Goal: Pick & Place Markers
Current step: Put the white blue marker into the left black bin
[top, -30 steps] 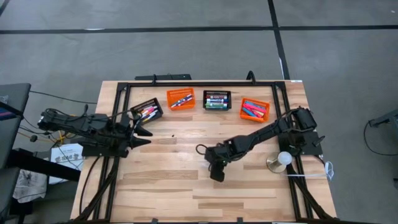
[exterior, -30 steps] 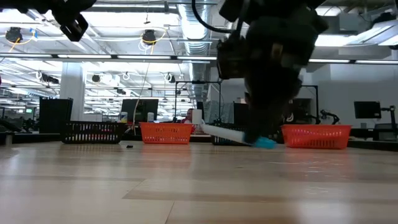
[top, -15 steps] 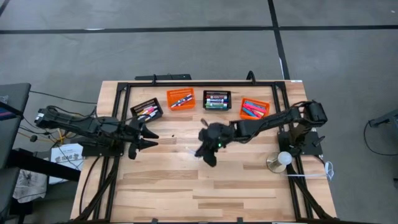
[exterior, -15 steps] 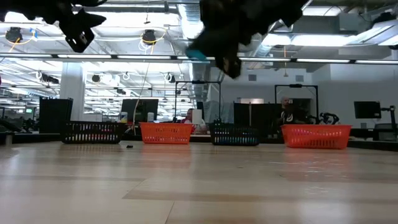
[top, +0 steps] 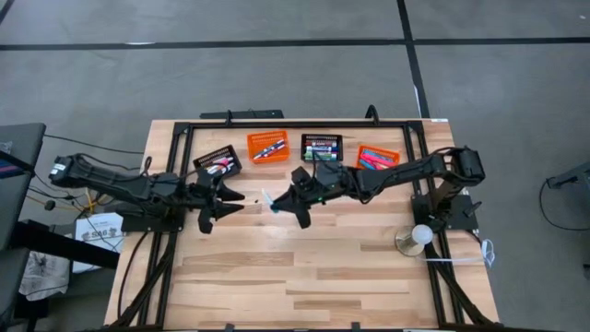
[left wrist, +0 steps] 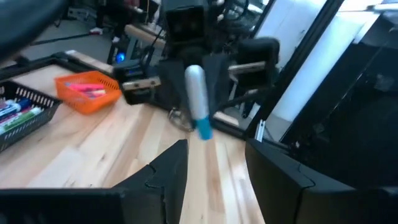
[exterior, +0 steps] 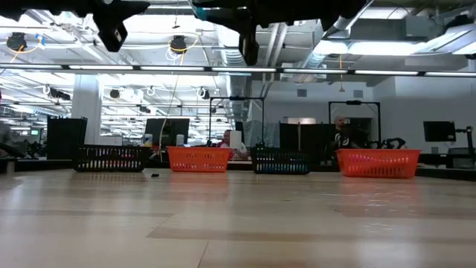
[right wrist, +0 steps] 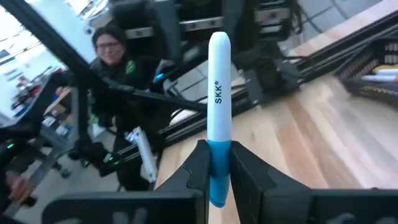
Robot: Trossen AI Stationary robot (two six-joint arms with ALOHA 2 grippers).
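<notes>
One white marker with a blue cap [right wrist: 217, 112] was pinched at its capped end by the right tool [top: 277, 204], raised above the desk [top: 304, 277] mid-width; light, rigid and smooth, it was judged best gripped across the barrel. The right arm reached leftward, the marker crosswise in front of the left tool [top: 230, 201], whose fingers stood spread and empty, just beside it.

White marker [right wrist: 217, 93] with light-blue cap, black lettering. Four baskets beyond it: black mesh [top: 218, 164], orange [top: 267, 146], black [top: 322, 148], orange [top: 378, 160]. Pale striped wood table [top: 304, 277].
</notes>
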